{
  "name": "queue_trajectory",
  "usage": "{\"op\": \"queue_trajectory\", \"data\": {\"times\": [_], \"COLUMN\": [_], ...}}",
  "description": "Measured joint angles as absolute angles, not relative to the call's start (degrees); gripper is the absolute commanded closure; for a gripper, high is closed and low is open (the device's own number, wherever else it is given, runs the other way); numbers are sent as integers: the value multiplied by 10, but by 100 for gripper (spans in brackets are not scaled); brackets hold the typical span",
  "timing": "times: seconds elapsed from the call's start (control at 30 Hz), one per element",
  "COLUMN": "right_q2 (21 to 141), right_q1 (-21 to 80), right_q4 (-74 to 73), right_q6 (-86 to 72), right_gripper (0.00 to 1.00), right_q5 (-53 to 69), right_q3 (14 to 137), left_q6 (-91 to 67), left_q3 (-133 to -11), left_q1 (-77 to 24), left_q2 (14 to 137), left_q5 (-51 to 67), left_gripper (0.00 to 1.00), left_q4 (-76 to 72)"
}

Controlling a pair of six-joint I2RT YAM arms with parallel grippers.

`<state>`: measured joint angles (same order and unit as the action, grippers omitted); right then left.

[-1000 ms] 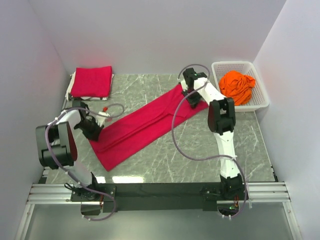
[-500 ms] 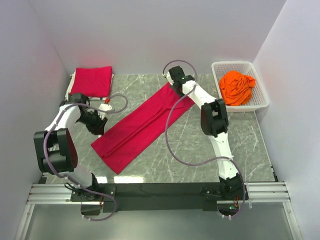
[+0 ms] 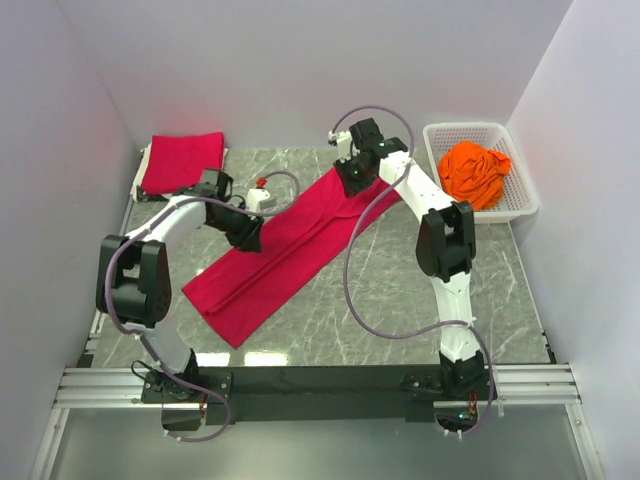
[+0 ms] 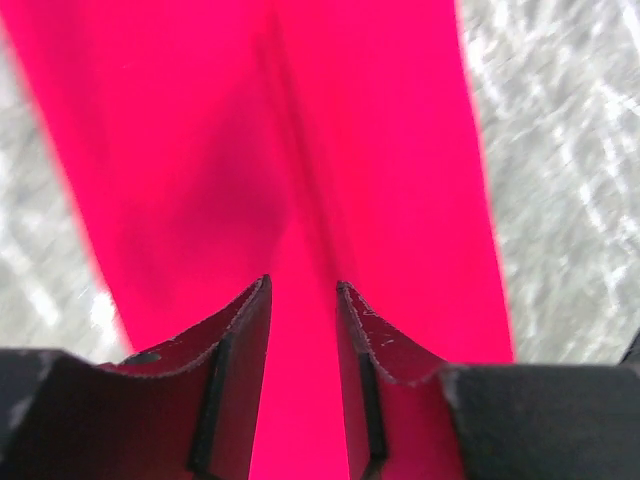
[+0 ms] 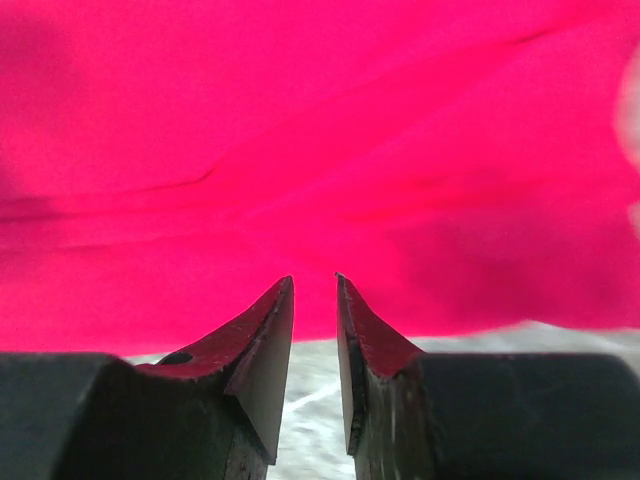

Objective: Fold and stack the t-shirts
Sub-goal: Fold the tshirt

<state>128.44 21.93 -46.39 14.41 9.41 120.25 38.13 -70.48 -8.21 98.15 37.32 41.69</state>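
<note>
**A:** From above, where is the shirt being worked on?

**B:** A crimson t-shirt [image 3: 285,250], folded long and narrow, lies diagonally across the marble worktop [image 3: 310,325]. The left fingers [image 3: 247,233] are over its left edge near the middle. The right fingers [image 3: 352,176] are over its far end.

**A:** Does that view show the grip?

**B:** No, the arms hide it. The wrist cameras do: each pair stands slightly parted with nothing pinched, and flat red cloth shows through the gap. The right wrist view also shows the cloth's edge with bare marble beside it.

**A:** And around?

**B:** A folded red stack [image 3: 183,163] sits in the far left corner. An orange t-shirt [image 3: 473,172] is bunched in the white basket [image 3: 465,128] at the far right, apart from both arms.
</note>
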Motion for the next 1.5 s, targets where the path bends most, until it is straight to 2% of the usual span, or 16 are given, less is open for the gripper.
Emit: {"op": "queue_trajectory", "data": {"times": [0.13, 0.33, 0.5, 0.9, 1.07, 1.4, 1.5], "right_q2": [1328, 1334, 1334, 1334, 1335, 1335, 1338], "right_q1": [220, 221, 233, 324, 323, 322, 322], "right_q4": [-507, -520, -510, -448, -435, -418, -419], "right_q6": [120, 91, 86, 130, 147, 170, 177], "right_gripper": [64, 53, 51, 52, 57, 58, 65], "right_q5": [148, 163, 141, -47, -85, -125, -123], "right_q3": [1220, 1170, 1170, 1131, 1128, 1129, 1135], "left_q6": [351, 349, 349, 347, 347, 348, 348], "left_q3": [-709, -682, -631, -599, -599, -599, -599], "left_q1": [-110, -109, -109, -109, -106, -96, -92], "left_q2": [998, 996, 974, 927, 927, 928, 931], "left_q5": [380, 368, 345, 331, 331, 331, 331], "left_gripper": [61, 59, 59, 59, 59, 59, 59], "left_q4": [408, 408, 414, 413, 413, 414, 414]}}
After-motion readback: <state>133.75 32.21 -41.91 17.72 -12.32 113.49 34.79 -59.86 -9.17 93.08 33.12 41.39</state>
